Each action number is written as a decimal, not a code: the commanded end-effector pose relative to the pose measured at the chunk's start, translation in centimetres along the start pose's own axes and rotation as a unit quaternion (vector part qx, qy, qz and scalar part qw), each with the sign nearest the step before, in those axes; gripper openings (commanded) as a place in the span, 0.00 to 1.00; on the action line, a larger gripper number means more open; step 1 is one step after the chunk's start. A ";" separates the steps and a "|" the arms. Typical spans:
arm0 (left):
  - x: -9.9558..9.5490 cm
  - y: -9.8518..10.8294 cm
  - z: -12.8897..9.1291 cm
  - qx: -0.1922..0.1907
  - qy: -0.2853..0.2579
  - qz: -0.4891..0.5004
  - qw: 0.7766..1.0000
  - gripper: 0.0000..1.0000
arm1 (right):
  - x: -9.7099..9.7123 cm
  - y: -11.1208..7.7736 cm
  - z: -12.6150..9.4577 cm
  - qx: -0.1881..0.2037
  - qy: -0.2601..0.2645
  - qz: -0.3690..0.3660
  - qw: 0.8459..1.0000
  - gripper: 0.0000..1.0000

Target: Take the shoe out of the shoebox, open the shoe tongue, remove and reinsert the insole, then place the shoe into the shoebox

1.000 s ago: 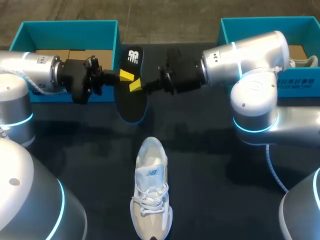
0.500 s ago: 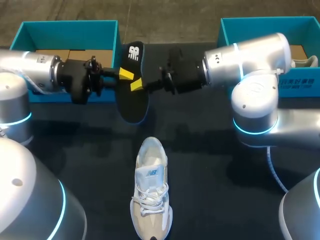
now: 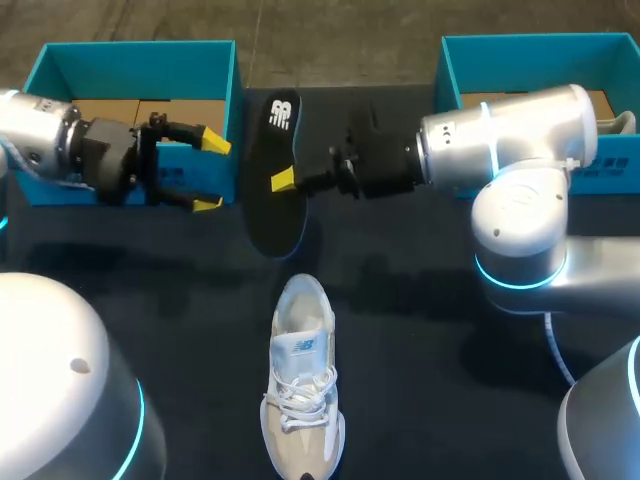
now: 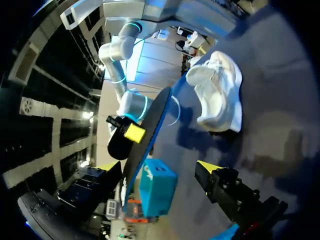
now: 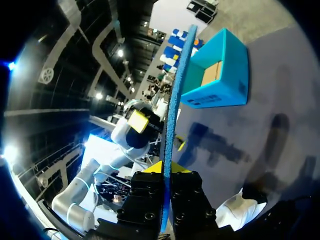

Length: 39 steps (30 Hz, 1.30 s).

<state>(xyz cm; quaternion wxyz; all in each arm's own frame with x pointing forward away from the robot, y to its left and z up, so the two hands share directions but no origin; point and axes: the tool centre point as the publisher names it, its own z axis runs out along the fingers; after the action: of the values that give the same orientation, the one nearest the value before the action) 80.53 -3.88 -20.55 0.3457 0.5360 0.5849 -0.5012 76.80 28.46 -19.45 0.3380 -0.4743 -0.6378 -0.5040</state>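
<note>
Insole: black, blue-backed, held roughly flat above the table just beyond the heel of the shoe. Right gripper was clamped on its side edge. Left gripper, farther beyond the shoe and leftward, gaped empty. Judged light, thin and floppy; best pinched mid-edge.

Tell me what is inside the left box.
Only brown cardboard shows inside the left box. The left arm and its open gripper cover its near side, so anything there is hidden.
</note>
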 end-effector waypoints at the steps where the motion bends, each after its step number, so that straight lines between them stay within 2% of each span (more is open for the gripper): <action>1: -0.6 -0.2 -1.1 0.006 0.027 -0.003 1.000 1.00 | 0.1 -0.5 -0.2 -0.003 -0.004 0.001 1.000 0.00; 11: -0.6 -0.2 -1.1 0.006 0.027 -0.003 1.000 1.00 | 0.1 -0.5 -0.2 -0.003 -0.004 0.001 1.000 0.00; 14: 0.6 -1.4 -0.7 0.024 0.068 -0.020 0.997 1.00 | -0.1 -0.7 -0.1 0.001 -0.004 -0.001 1.000 0.00; 16: 1.1 -1.9 -0.6 0.011 0.091 -0.053 0.994 1.00 | -1.1 -1.1 -0.3 -0.005 -0.004 0.010 1.000 0.00; 22: 3.0 -2.4 -1.0 -0.073 0.171 -0.143 0.972 1.00 | -3.0 -2.2 -1.3 -0.022 -0.002 0.016 1.000 0.00; 28: 4.9 -2.6 -1.4 -0.155 0.242 -0.215 0.933 1.00 | -4.0 -2.5 -2.4 -0.033 -0.010 0.005 0.999 0.00; 39: 4.9 -2.6 -1.4 -0.155 0.242 -0.215 0.933 1.00 | -4.0 -2.5 -2.4 -0.033 -0.010 0.005 0.999 0.00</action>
<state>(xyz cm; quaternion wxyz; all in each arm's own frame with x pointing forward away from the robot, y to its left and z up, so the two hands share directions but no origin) 77.75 -1.02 -24.47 0.1442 0.4461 0.8140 -0.3428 75.63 24.94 -23.27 0.3192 -0.4927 -0.6217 -0.5186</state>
